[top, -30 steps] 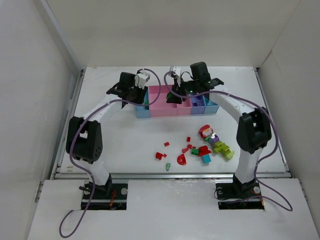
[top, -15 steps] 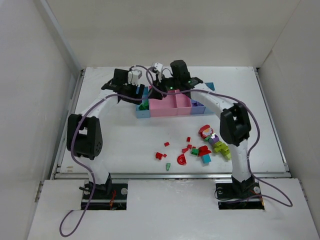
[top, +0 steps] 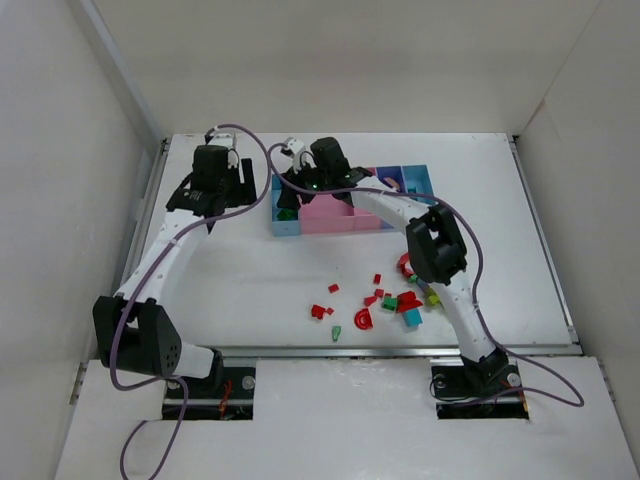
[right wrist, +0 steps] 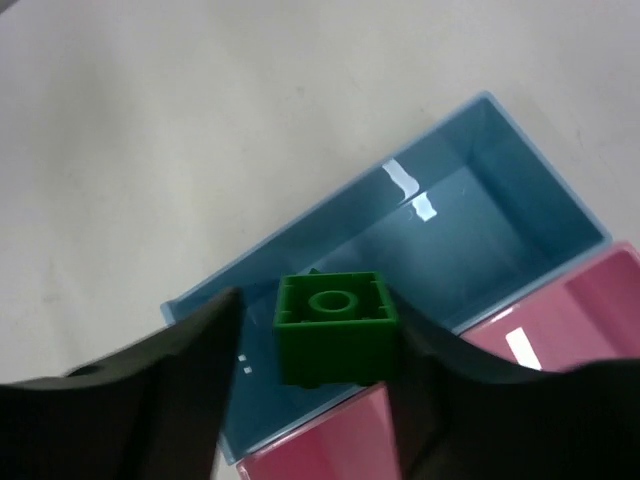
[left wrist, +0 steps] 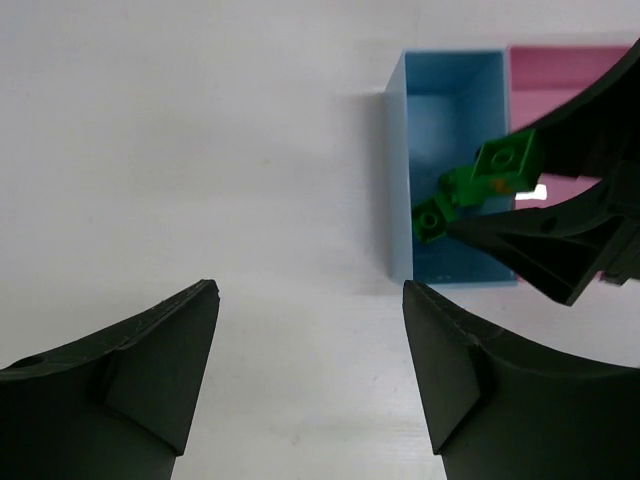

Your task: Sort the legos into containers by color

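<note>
The left arm rises from its base and stretches up the left side of the table (top: 250, 280), its wrist ending just left of the containers (top: 325, 222). The overhead view does not show how its fingers stand. Its own camera does: the left gripper (left wrist: 308, 295) has its jaws spread wide with nothing between them, over bare white table beside the light blue end bin (left wrist: 450, 110).

That same camera shows a small green piece (left wrist: 438, 212) lying in this bin, which the overhead view gives only as a green speck.

The right arm bends at its elbow above the loose legos (top: 385, 300) and reaches leftward across the pink bins to the same end bin. In its wrist view the right gripper (right wrist: 315, 300) points down into the blue bin, with a square green brick (right wrist: 335, 335) between its fingers. A sliver of the bin shows between the brick and one finger, so the jaws stand wider than the brick and do not clamp it.

Red, green, teal and lime pieces lie scattered on the table nearer the bases.
</note>
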### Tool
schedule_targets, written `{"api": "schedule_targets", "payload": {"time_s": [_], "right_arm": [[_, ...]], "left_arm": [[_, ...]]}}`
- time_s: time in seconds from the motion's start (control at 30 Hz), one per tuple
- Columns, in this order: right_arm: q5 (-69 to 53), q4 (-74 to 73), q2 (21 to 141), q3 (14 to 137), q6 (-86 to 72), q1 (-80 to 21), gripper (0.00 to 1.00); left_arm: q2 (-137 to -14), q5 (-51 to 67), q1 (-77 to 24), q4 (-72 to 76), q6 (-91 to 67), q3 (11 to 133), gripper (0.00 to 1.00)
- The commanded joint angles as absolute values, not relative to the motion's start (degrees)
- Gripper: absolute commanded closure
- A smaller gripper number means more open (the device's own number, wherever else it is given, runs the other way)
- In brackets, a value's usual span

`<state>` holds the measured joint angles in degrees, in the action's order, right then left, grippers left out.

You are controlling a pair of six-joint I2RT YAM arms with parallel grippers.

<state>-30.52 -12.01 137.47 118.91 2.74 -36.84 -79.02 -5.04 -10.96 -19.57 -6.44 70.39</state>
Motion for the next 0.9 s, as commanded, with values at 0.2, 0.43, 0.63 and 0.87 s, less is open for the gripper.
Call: {"api": "schedule_targets", "payload": {"time_s": [0.2,0.43,0.63,0.87], "right_arm": [[-26.01,-8.88,133.68,121.03,2.64,-38.50,0.00],[-25.49,-8.88,129.55,119.97,5.01,-38.50,0.00],[-21.55,-8.88,121.05,113.57,8.42,-38.50,0.00],[15.51,-4.67,95.12,91.87,29.33,-41.31,0.00]], "left_arm": [[-77.96,-4.05,-11.34,-19.07,-6.51,69.17,0.30],[-77.43,-4.66,-12.39,-18.02,-5.19,69.17,0.30],[-76.82,-6.50,-12.92,-16.97,-3.96,70.31,0.23],[-75.06,-10.63,-14.67,-15.21,-6.76,71.46,0.00]]}}
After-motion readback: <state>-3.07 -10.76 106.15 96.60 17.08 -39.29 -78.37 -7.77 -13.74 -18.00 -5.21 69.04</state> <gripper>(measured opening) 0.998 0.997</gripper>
